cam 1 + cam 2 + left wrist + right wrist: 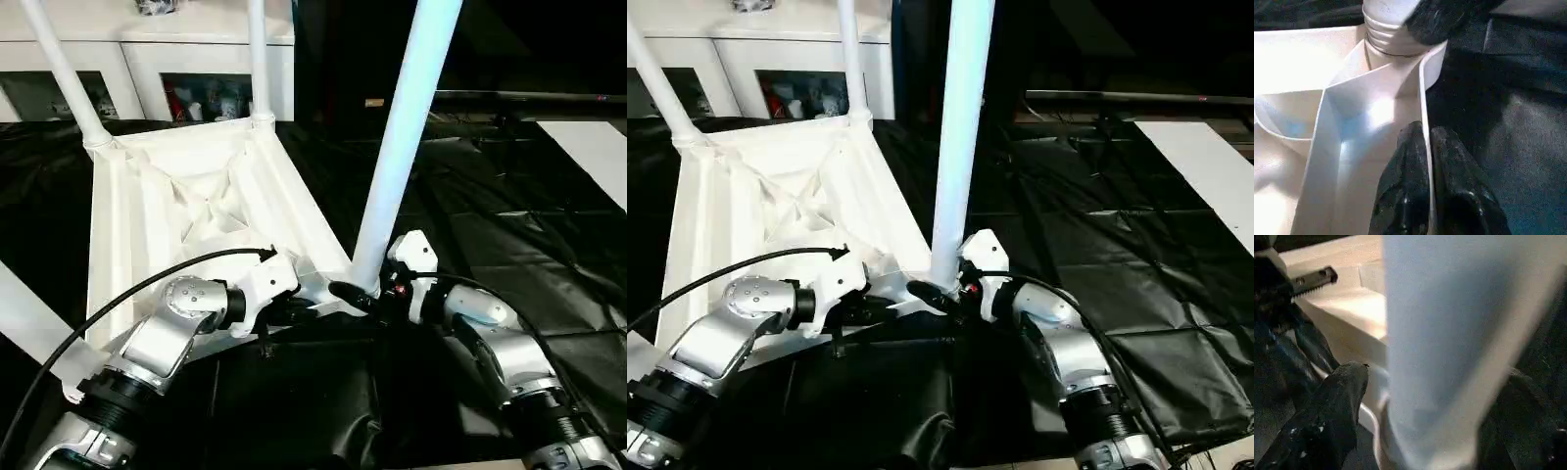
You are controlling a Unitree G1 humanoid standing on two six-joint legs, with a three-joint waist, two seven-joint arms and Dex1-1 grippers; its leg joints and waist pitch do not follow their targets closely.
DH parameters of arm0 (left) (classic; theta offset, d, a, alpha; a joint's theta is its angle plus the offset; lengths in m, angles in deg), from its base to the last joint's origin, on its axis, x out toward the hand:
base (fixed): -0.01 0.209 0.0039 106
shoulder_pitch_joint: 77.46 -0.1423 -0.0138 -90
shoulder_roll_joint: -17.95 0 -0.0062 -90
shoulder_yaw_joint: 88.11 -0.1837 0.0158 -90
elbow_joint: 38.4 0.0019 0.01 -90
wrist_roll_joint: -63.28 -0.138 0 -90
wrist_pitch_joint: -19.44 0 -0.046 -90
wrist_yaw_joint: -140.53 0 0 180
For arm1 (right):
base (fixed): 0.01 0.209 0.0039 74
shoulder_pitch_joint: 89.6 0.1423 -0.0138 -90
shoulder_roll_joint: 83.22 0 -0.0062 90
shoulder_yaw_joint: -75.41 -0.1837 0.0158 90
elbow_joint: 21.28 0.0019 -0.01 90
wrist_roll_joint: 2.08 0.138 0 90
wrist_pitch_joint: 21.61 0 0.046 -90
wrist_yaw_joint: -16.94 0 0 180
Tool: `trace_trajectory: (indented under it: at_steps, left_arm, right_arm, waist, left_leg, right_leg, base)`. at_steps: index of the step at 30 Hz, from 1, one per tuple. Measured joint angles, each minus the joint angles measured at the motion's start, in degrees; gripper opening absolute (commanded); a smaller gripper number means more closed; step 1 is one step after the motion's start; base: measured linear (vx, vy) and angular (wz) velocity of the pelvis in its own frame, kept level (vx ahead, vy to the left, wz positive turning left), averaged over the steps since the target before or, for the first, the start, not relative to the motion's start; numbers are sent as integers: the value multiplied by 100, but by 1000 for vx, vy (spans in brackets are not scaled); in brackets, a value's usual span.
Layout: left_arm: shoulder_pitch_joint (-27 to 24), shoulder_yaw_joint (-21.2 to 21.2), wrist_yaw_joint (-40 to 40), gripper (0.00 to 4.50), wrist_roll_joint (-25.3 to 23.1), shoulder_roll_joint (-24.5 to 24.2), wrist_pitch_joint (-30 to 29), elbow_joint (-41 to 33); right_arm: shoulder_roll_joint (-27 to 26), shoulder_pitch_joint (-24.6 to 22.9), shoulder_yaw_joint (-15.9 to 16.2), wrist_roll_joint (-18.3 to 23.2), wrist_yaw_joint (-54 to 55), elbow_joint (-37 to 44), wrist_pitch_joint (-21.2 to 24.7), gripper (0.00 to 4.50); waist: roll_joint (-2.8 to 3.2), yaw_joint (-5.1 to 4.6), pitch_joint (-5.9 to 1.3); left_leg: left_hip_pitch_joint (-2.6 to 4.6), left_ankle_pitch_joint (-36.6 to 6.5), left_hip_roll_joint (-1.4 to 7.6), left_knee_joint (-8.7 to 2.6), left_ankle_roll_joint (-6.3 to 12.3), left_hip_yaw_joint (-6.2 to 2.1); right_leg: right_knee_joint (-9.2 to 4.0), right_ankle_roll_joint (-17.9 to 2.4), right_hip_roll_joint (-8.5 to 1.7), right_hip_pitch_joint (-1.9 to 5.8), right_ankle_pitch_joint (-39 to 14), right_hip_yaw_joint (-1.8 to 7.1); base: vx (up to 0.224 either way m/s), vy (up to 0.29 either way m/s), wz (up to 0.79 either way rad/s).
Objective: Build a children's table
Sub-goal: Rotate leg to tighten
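Notably, the left gripper (1422, 161) was clamped on the raised rim of the upturned white plastic rectangular tabletop (176, 196). Just beyond it, the right gripper (364, 294) stood spread wide around the base of the long white tapered leg (402, 137), seated upright in the adjacent corner socket.

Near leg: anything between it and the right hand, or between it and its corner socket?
Nothing visible. The right hand straddles the near leg at its base, fingers either side; the leg already stands in the tabletop corner socket.
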Motion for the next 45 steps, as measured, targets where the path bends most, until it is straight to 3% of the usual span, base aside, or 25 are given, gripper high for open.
trace_trajectory:
  at_steps: [9,25,37,45]
  left_arm:
    - [-41,-43,357,0,13,-241,-37,-107]
    - [-49,-82,440,0,9,-330,-31,-166]
    - [-55,-82,440,0,8,-336,-33,-171]
    - [-72,-82,446,0,10,-352,-40,-199]
  right_arm:
    - [534,-224,148,7,-915,-3,-206,395]
    - [261,181,266,-229,-868,-862,-784,395]
    - [107,287,253,-214,-1030,-1160,-925,281]
    - [91,293,224,-196,-1116,-1223,-988,269]
  waist:
    - [1,16,-2]
    - [-1,10,-6]
    - [-3,9,-7]
    - [-3,11,-7]
  left_leg:
    - [20,-1,4,15,-2,0]
    - [19,0,6,24,0,0]
    - [19,0,6,24,0,0]
    - [19,0,6,24,0,0]
  right_leg:
    - [7,-3,0,26,5,-3]
    - [6,-7,0,30,8,-3]
    - [6,-7,0,30,8,-3]
    - [6,-7,0,30,8,-4]
  base:
    - [0,0,0]
    - [0,0,0]
    - [0,0,0]
    - [0,0,0]
